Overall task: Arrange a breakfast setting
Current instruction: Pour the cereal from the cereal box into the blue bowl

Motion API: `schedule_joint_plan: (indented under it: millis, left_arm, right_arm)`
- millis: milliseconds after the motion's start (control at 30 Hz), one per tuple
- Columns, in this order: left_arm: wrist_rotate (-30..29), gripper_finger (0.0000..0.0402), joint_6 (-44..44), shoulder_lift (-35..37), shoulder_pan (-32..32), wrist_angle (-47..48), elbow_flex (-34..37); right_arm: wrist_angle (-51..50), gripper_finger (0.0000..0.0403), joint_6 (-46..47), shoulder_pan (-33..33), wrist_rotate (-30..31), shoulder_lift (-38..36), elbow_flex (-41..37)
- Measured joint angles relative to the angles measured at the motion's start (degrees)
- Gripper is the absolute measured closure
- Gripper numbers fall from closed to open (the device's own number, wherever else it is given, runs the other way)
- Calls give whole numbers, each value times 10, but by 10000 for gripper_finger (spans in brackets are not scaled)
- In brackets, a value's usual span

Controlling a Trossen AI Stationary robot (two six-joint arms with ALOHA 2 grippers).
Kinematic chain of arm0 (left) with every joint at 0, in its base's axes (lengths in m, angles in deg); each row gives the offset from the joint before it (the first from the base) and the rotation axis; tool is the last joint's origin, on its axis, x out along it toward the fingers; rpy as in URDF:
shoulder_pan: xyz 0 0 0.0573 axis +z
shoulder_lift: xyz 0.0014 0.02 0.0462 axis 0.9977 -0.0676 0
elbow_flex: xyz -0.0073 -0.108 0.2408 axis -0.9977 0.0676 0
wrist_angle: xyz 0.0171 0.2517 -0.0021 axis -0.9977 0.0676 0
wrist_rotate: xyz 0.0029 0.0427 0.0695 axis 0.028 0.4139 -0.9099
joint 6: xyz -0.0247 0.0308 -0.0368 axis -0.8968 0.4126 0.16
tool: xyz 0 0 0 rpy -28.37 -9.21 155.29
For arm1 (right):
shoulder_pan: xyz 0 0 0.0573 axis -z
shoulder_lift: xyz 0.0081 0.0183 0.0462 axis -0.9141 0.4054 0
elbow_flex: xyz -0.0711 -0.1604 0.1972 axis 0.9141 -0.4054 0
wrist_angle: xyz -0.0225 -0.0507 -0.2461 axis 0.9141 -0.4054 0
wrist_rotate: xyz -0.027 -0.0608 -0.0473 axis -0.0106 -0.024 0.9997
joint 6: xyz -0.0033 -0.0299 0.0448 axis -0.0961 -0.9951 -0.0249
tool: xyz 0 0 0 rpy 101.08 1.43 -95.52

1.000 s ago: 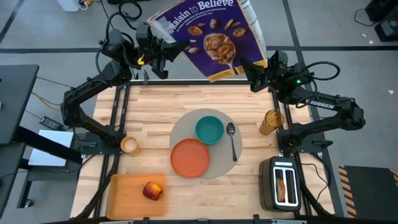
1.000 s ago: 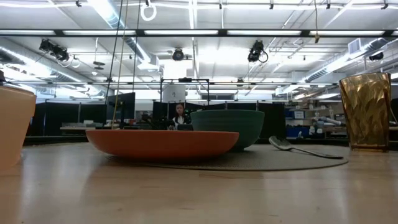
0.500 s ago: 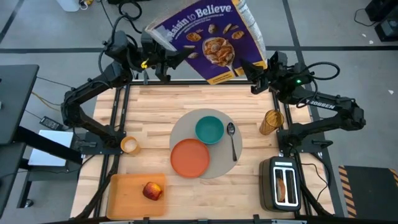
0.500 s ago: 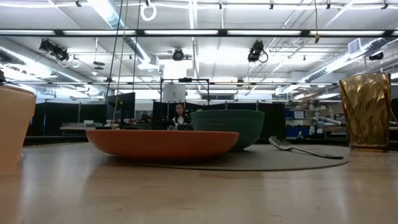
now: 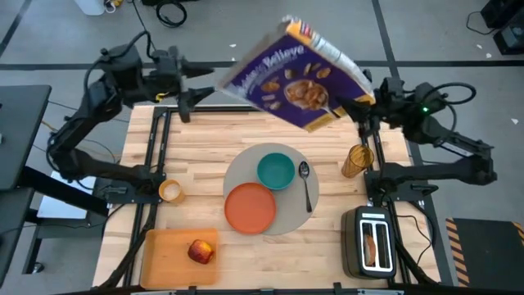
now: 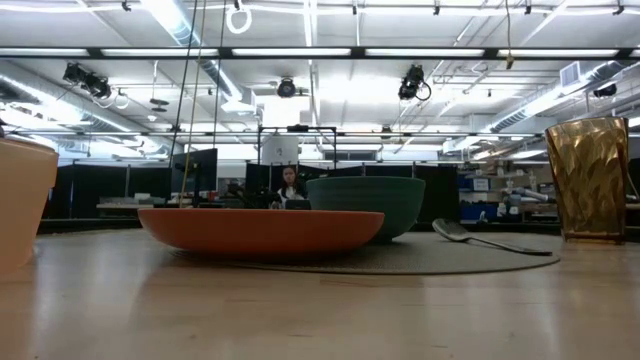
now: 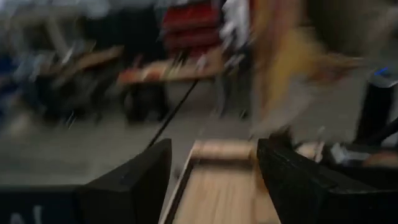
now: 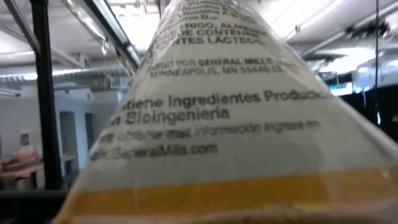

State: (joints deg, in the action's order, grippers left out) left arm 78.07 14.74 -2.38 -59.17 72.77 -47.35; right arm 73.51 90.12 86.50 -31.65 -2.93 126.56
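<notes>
A purple cereal box [image 5: 295, 78] hangs tilted in the air over the table's far edge, with my right gripper [image 5: 362, 105] shut on it. My left gripper [image 5: 199, 86] stands open to the box's left and touches nothing; its fingers [image 7: 130, 183] have only air between them. On the grey placemat [image 5: 286, 220] sit the orange plate [image 5: 250, 207], the teal bowl [image 5: 276, 170] and the metal spoon [image 5: 305, 184]. The yellow cup [image 5: 170, 191] stands left of the mat. The red apple [image 5: 200, 251] lies on the orange cutting board [image 5: 164, 262]. My right gripper holds the cereal box by its lower right corner [image 5: 350, 97], coming at it from the table's right side. The box is lifted clear, slanting up and to the left from the hold. The box's side panel [image 8: 211, 112] fills the wrist view and hides the fingers.
An amber glass [image 5: 356, 161] stands right of the mat, below the box. A black-and-silver toaster [image 5: 372, 242] with a bagel half in a slot sits at the near right. Bare wood lies between the mat and the far edge.
My left gripper has opened, let go of the box's upper left corner and drawn back toward the table's left. My right gripper has gone toward the right edge with the box, which has swung to the right and slants less steeply.
</notes>
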Motion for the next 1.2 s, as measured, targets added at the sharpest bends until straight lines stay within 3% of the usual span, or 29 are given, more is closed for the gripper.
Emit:
schedule_joint_plan:
  millis: [200, 333, 567, 767, 967, 1200]
  left_arm:
    - [-72, 172, -56, 20, 6, 136, 0]
    - [-94, 181, -93, 16, 6, 187, 0]
    - [-108, 191, -130, -13, 6, 206, 0]
    - [-108, 191, -130, -47, 6, 197, 0]
    - [-108, 192, -129, -82, -5, 176, 0]
    - [-107, 192, -125, -117, -22, 169, 0]
  right_arm:
    - [-61, 239, 43, -15, 0, -88, -71]
    - [-157, 239, 85, -29, -4, -147, -95]
    - [-355, 239, 144, -57, -10, -226, -80]
    - [-486, 239, 161, -61, 27, -293, -78]
    - [-568, 240, 161, -61, 41, -299, -78]
    - [-607, 240, 163, -61, 1, -253, -72]
